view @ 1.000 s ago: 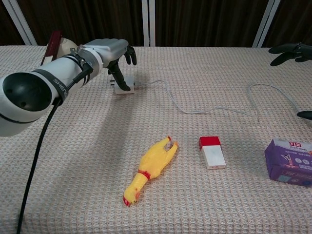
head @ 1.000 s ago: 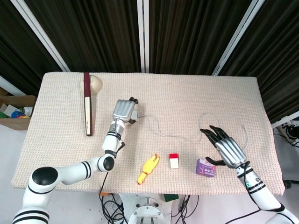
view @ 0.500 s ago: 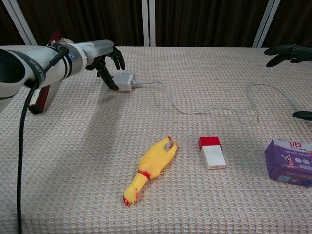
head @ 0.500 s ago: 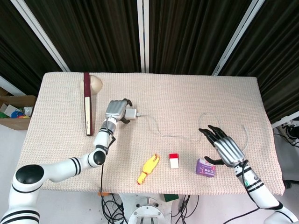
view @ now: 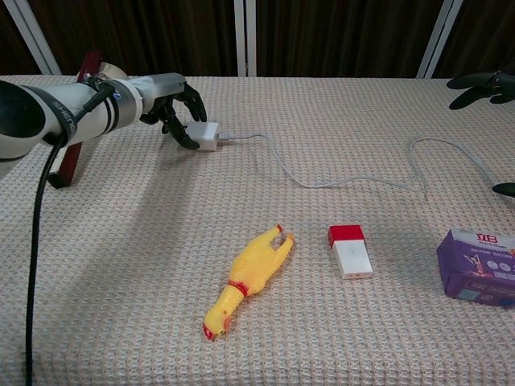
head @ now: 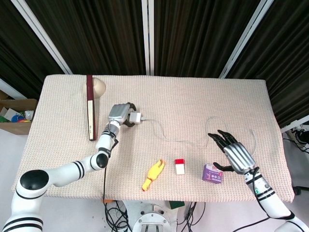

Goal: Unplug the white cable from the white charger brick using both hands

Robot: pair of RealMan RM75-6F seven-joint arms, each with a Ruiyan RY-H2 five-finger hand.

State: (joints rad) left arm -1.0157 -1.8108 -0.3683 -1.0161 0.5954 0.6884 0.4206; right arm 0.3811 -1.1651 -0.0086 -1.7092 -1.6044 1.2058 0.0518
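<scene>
The white charger brick (head: 135, 117) (view: 205, 135) lies at the table's left-centre. My left hand (head: 120, 114) (view: 170, 98) grips its left end, dark fingers curled above and below it. The white cable (head: 166, 135) (view: 322, 183) is plugged into the brick's right end. It snakes right across the cloth and ends in a loop near my right hand (head: 235, 154). That hand hovers with fingers spread and holds nothing. In the chest view only its fingertips (view: 481, 83) show at the right edge.
A yellow rubber chicken (head: 153, 175) (view: 248, 277), a red-and-white small box (head: 179, 166) (view: 349, 249) and a purple box (head: 212, 173) (view: 481, 267) lie along the front. A dark red book (head: 90, 106) and a beige round object (head: 98, 86) sit at the back left.
My left hand has drawn back from over the brick to its left end and closed its fingers around it; the brick now lies flat. The right hand has barely shifted.
</scene>
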